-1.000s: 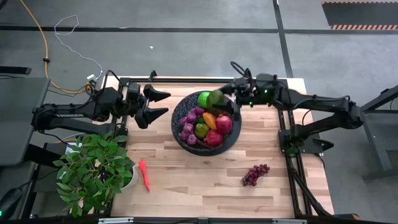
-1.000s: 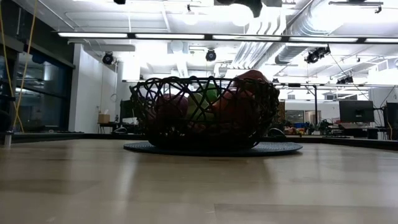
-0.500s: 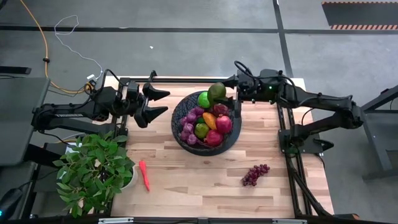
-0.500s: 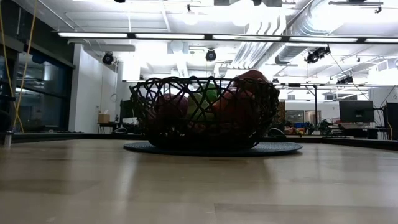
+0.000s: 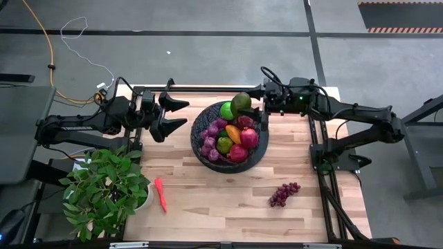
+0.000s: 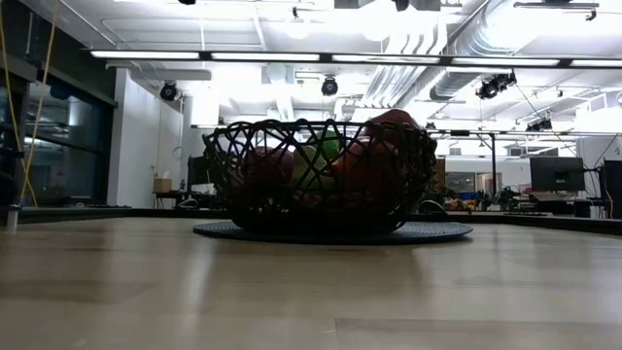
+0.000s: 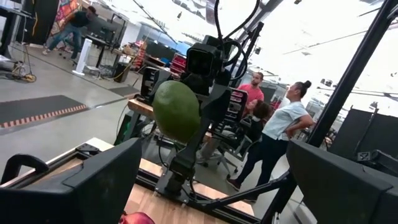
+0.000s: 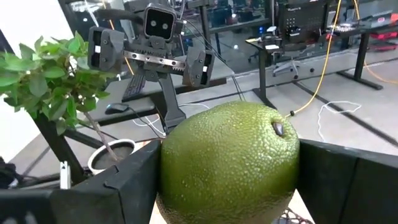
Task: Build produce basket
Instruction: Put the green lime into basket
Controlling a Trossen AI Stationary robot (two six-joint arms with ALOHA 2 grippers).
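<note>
Right claw (image 5: 257, 102) grips a green fruit (image 5: 241, 104) over the basket (image 5: 201, 149) — left claw (image 5: 178, 115) gapes, wooden table (image 5: 221, 194).

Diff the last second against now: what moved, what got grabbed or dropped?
The right gripper, shut on the dull green round fruit, drew back from over the far part of the black woven mesh basket to its far rim, away from the bright green fruit. Nothing was released. Unchanged: the open left gripper, the slim red pepper and the purple grape bunch.
</note>
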